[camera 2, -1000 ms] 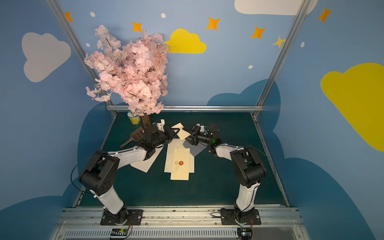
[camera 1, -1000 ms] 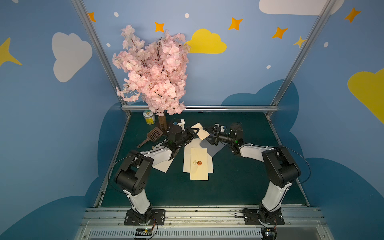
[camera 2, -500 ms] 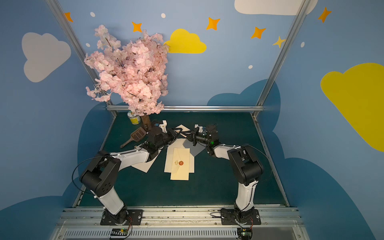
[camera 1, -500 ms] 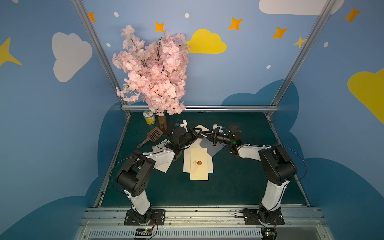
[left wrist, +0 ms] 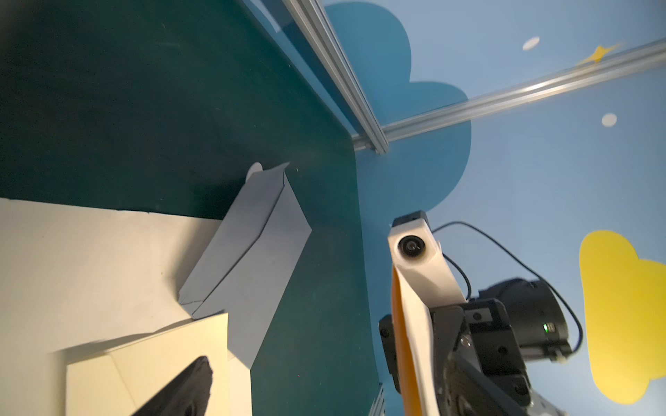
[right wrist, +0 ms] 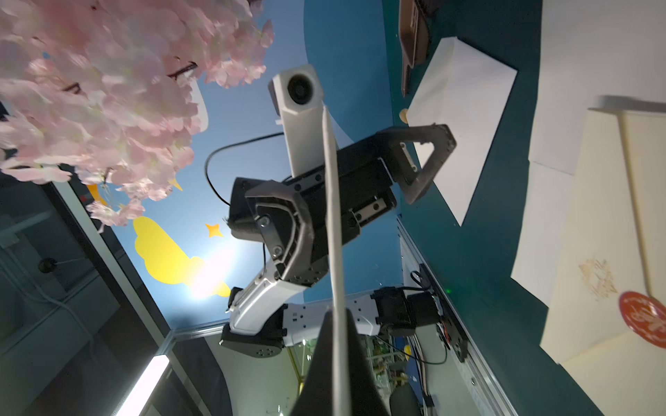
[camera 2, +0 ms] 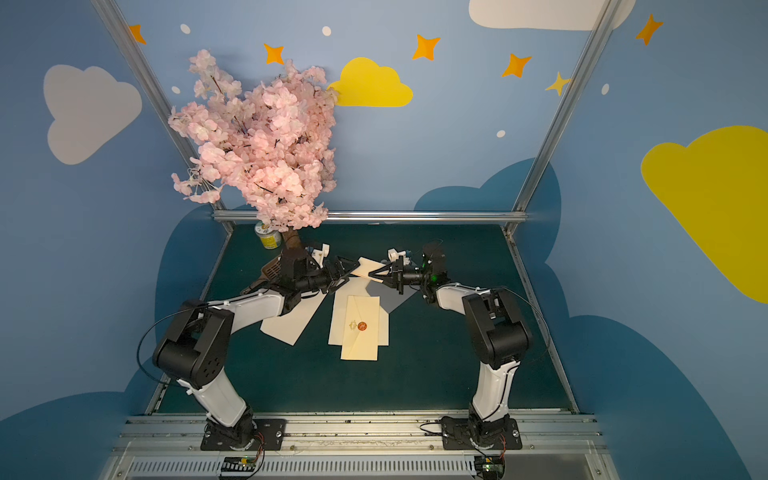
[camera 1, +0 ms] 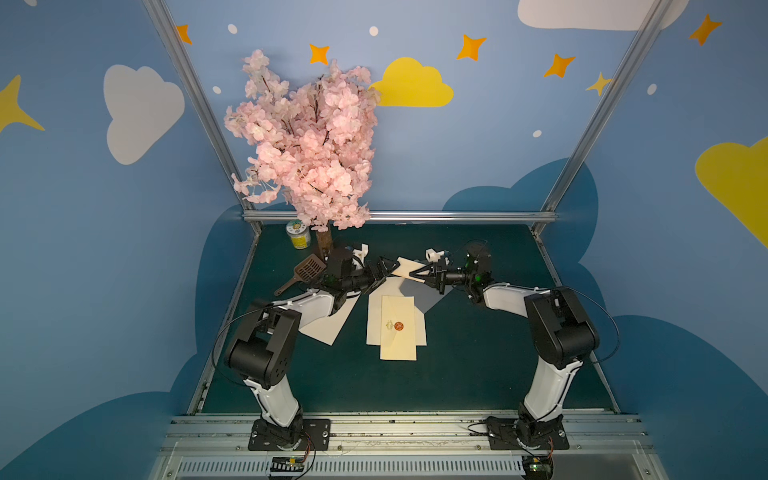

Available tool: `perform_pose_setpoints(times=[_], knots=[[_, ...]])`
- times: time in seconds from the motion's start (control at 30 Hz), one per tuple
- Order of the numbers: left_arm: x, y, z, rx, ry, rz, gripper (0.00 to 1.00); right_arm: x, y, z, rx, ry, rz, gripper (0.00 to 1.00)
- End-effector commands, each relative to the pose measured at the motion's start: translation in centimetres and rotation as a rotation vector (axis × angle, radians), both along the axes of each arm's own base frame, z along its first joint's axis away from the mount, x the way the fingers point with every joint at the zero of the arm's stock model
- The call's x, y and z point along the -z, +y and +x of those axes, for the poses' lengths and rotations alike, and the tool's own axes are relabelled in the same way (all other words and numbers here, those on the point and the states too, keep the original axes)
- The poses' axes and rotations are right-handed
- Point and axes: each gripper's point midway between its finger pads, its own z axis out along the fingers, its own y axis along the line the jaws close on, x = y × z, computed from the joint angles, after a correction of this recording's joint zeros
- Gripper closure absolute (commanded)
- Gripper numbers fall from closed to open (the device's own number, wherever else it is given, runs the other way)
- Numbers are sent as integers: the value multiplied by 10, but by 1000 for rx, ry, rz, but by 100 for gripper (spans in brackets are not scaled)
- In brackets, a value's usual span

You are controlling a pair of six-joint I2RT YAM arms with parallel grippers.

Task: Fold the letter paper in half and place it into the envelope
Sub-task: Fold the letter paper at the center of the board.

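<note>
The folded letter paper [camera 1: 409, 266] hangs in the air above the far middle of the green table [camera 1: 478, 353], between the two arms. The right gripper [camera 1: 409, 277] is pressed together on one end of it; in the right wrist view the paper [right wrist: 333, 216] runs edge-on out from between its dark fingers. The other end reaches into the left gripper [camera 1: 384, 270], whose fingers [right wrist: 284, 227] stand spread on either side of the sheet without touching it. Below lies a grey envelope [left wrist: 248, 259] with its flap open. Nearer the robot, a cream envelope with a red wax seal [camera 1: 398, 332] rests on a white sheet [camera 1: 420, 328].
</note>
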Motion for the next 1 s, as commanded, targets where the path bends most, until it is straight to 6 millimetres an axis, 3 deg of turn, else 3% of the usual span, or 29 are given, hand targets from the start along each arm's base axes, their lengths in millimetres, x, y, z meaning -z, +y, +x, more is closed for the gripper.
perform_pose_setpoints(times=[0.0,0.2,0.33,0.5,0.7,0.97], knots=[[-9,-6,-10,161,-53,-21,0,-18,-7,-24,-124,-57,-15,100],[-23,-20,-15,298,-73,-122,0,-26,-8,-46,-209,-164,-182,100],[-19,-22,-19,330,-59,-139,3,-25,-9,-45,-212,-181,-213,100],[-27,-24,-20,351,-77,-174,10,-14,-10,-48,-227,-179,-256,100],[-36,-30,-21,387,-81,-243,19,-6,-8,-42,-214,-188,-284,100],[-34,-34,-29,430,-53,-279,30,2,-1,-34,-215,-191,-302,100]])
